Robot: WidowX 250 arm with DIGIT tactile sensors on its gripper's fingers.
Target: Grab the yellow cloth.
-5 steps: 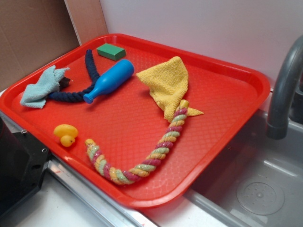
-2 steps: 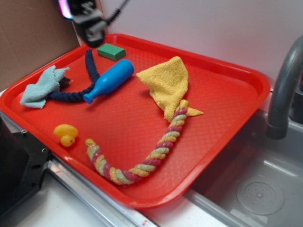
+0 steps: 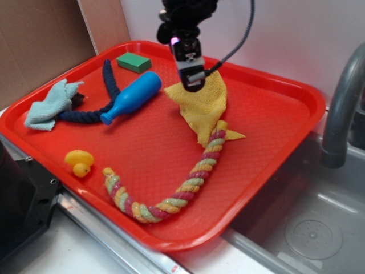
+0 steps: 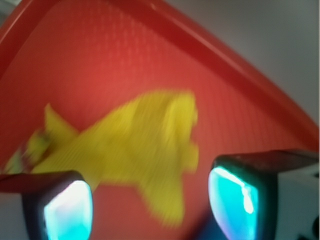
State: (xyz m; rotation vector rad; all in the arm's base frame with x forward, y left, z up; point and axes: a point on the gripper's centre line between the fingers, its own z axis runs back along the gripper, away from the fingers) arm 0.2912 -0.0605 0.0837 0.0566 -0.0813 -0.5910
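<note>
- The yellow cloth point(image 3: 201, 105) lies crumpled on the far middle of the red tray point(image 3: 268, 148), its near corner tucked under the end of the striped rope toy point(image 3: 188, 185)
- The gripper point(image 3: 193, 80) hangs over the cloth's far, upper edge; in the wrist view its two fingers point(image 4: 67, 207) stand spread apart with the cloth point(image 4: 135, 150) showing between them, empty
- Step in hand, as I judge it: lining up over the cloth before the descent
- To do it well, go straight down onto the raised fold near the far edge, where the fabric bunches and gives the fingers something to pinch, and close only once both tips press into the weave
- Keep away from the rope end, since a pinch there could drag the rope along
- The blue bottle point(image 3: 132, 96) lies just to the left; a sideways drift could knock it
- The wrist view is smeared, so the weave and folds cannot be read
- The fingers stand roughly a hand's width above the cloth
- The arm is cut off at the top of the exterior view
</note>
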